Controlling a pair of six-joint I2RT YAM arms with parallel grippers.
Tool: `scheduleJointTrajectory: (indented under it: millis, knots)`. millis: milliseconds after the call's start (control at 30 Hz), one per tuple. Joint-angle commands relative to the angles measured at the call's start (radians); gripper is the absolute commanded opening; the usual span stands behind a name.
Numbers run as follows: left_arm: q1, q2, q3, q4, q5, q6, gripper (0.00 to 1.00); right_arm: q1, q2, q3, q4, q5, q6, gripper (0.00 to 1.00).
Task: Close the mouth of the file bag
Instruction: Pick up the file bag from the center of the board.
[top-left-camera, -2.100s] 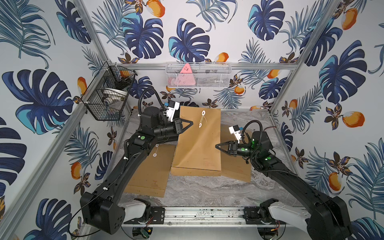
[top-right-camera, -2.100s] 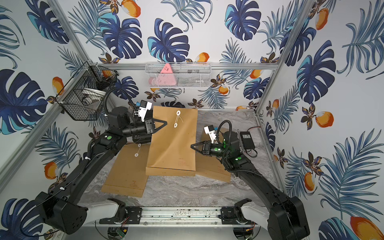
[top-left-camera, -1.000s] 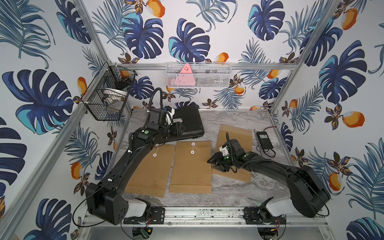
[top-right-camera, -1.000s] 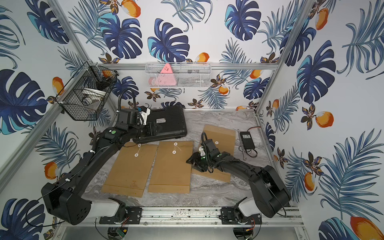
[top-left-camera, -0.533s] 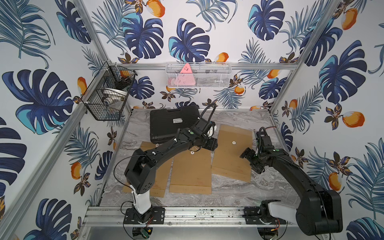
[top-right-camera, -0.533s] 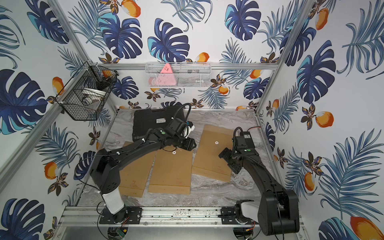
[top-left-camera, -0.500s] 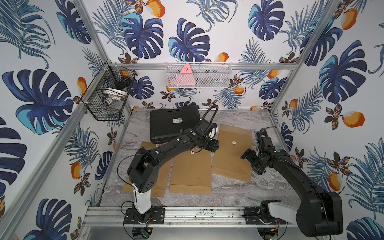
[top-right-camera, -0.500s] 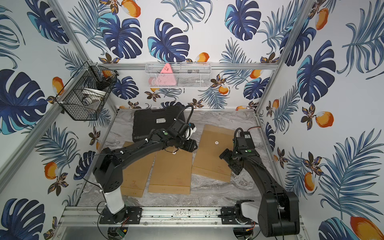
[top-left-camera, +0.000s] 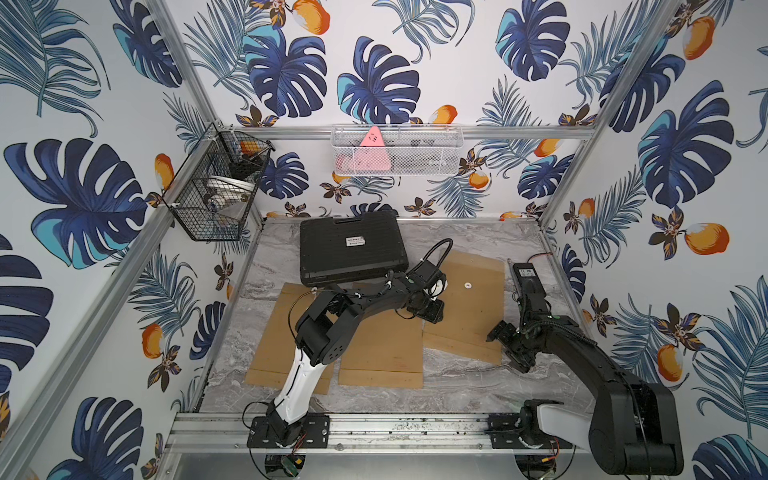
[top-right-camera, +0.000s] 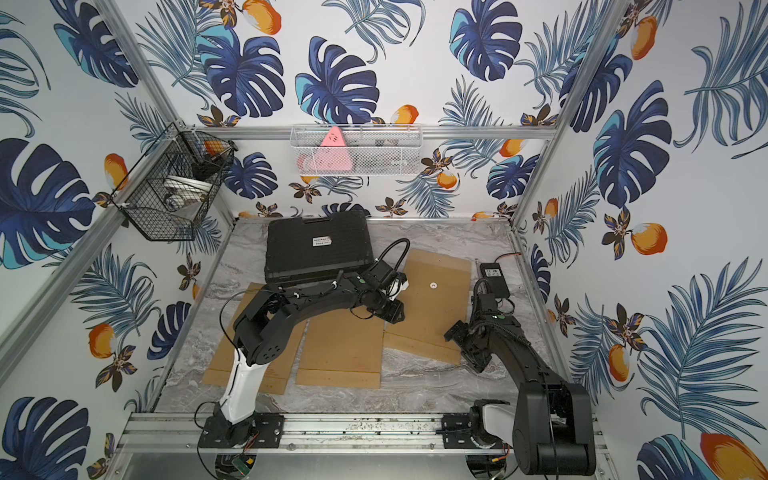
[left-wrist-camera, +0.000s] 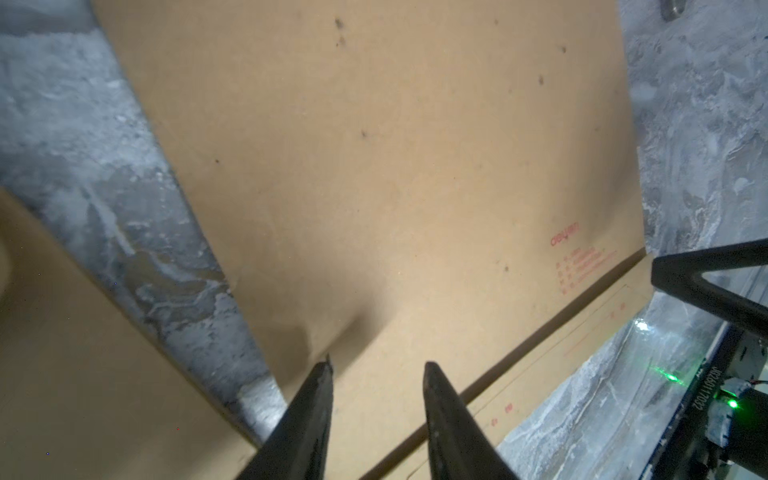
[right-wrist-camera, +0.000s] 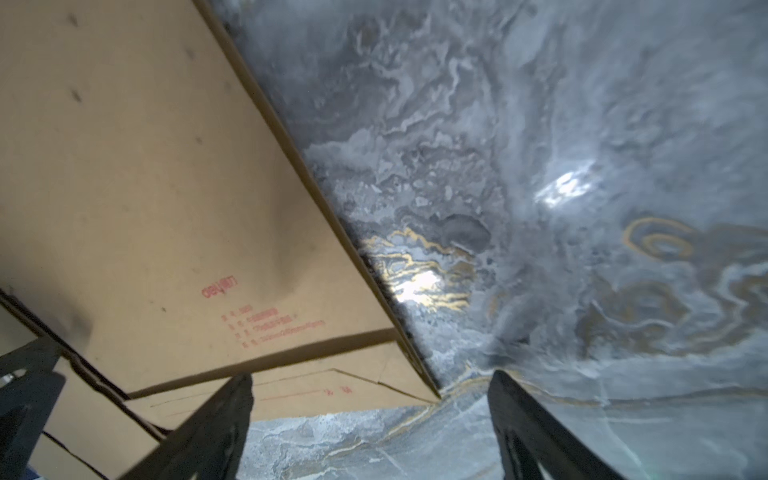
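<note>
Lying flat are three file bags (top-left-camera: 380, 349) beside one black case (top-left-camera: 353, 249); left claw (left-wrist-camera: 378, 363) slightly parted, right claw (right-wrist-camera: 372, 376) spread wide.

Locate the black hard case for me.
In a top view the black hard case lies flat at the back of the table, left of centre, just beyond the far ends of the left file bag and middle file bag.

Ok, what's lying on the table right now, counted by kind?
File bags: 3
Black case: 1
Power adapter: 1
Total: 5
</note>
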Motion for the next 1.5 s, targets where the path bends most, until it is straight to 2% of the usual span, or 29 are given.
scheduleJointTrajectory:
  millis: [0, 200, 367, 533, 633, 733, 833, 900, 967, 1100, 1167, 1367, 1467]
  knots:
    - [0.001, 0.025, -0.024, 0.042, 0.033, 0.022, 0.31, -0.007, -0.001, -0.036, 0.117, -0.096, 0.000, 0.87]
    - [0.017, 0.059, -0.085, 0.071, 0.064, 0.022, 0.18, -0.035, -0.042, -0.115, 0.326, -0.247, 0.008, 0.79]
    - [0.023, 0.067, -0.107, 0.077, 0.088, 0.028, 0.13, -0.036, -0.217, -0.128, 0.428, -0.322, 0.010, 0.76]
    - [0.024, 0.069, -0.103, 0.079, 0.100, 0.028, 0.12, -0.036, -0.187, -0.158, 0.526, -0.418, 0.046, 0.70]
    - [0.023, 0.072, -0.100, 0.075, 0.102, 0.031, 0.11, -0.036, -0.155, -0.185, 0.601, -0.425, 0.076, 0.65]
    - [0.023, 0.070, -0.096, 0.068, 0.104, 0.036, 0.10, -0.036, -0.125, -0.161, 0.565, -0.364, 0.070, 0.61]
    - [0.025, 0.061, -0.087, 0.059, 0.112, 0.032, 0.10, -0.036, -0.079, -0.123, 0.498, -0.308, 0.057, 0.48]
    - [0.029, 0.044, -0.066, 0.040, 0.115, 0.031, 0.11, -0.036, -0.058, -0.091, 0.462, -0.314, 0.034, 0.37]
    - [0.039, 0.013, -0.034, 0.014, 0.122, 0.027, 0.15, -0.036, -0.069, -0.060, 0.427, -0.318, 0.023, 0.25]
    - [0.100, -0.101, -0.005, -0.022, 0.161, 0.005, 0.33, -0.035, -0.122, 0.043, 0.321, -0.299, 0.002, 0.01]
    - [0.155, -0.174, -0.027, 0.001, 0.204, -0.041, 0.40, -0.035, -0.137, 0.098, 0.264, -0.305, -0.009, 0.00]
    - [0.340, -0.397, -0.213, 0.194, 0.365, -0.239, 0.55, 0.008, -0.183, 0.327, 0.103, -0.357, -0.090, 0.00]
    - [0.391, -0.453, -0.367, 0.445, 0.489, -0.450, 0.62, 0.053, -0.191, 0.431, 0.076, -0.410, -0.128, 0.00]
